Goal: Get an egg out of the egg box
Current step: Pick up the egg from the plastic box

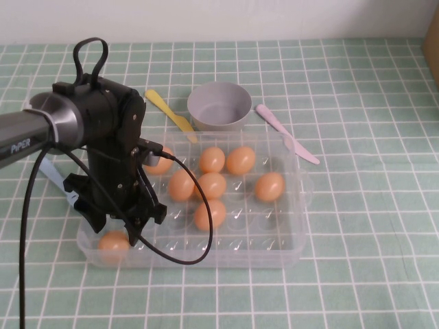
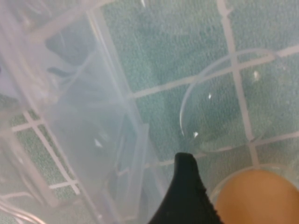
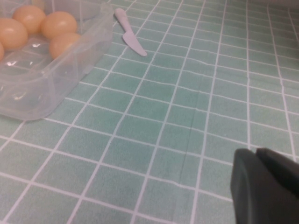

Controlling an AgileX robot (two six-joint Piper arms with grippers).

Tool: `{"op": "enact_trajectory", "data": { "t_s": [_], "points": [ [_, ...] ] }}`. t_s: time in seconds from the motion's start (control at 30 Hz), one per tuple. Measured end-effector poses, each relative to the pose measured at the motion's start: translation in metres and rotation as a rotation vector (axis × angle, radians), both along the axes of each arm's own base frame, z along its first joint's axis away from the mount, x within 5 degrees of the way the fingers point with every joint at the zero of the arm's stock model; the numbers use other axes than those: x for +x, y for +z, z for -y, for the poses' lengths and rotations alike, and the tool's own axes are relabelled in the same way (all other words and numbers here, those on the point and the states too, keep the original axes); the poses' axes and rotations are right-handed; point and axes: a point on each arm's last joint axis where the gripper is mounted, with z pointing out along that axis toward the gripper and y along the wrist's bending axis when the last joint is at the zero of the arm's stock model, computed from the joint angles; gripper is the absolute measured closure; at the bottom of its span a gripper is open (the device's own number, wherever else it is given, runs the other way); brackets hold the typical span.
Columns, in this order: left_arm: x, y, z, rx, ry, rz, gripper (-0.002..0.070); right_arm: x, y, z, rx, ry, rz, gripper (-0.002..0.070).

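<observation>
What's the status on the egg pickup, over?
Left gripper open, low over near-left corner egg in egg box, nothing held. Right gripper parked off to the side. Nothing in the way.

A grey bowl point(image 1: 219, 106) sits between a yellow spatula point(image 1: 170, 114) and a pink knife point(image 1: 287, 135).

We see the left arm point(image 1: 103, 151) covering part of the egg box point(image 1: 291, 247) and a small part of one egg point(image 1: 161, 162). The left wrist view cuts off the near egg point(image 2: 257, 198); the right gripper point(image 3: 266, 186) shows only as a blurred black corner.
</observation>
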Motion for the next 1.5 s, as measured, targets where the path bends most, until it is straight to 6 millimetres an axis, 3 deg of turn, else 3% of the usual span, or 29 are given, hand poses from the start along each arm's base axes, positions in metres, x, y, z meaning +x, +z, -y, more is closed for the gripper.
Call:
{"op": "enact_trajectory", "data": {
  "t_s": [0.4, 0.73, 1.03, 1.5],
  "points": [
    [0.0008, -0.0014, 0.0007, -0.007, 0.011, -0.015, 0.0225, 0.0000, 0.0000, 0.0000, 0.000, 0.000, 0.000, 0.0694],
    [-0.0001, -0.0018, 0.0024, -0.025, 0.021, -0.024, 0.0370, 0.0000, 0.0000, 0.0000, 0.000, 0.000, 0.000, 0.0694],
    [0.0004, -0.0025, 0.0028, -0.028, 0.021, -0.021, 0.0428, 0.0000, 0.0000, 0.0000, 0.000, 0.000, 0.000, 0.0694],
    [0.0007, -0.0020, 0.0029, -0.029, 0.021, -0.019, 0.0442, 0.0000, 0.0000, 0.0000, 0.000, 0.000, 0.000, 0.0694]
  ]
}}
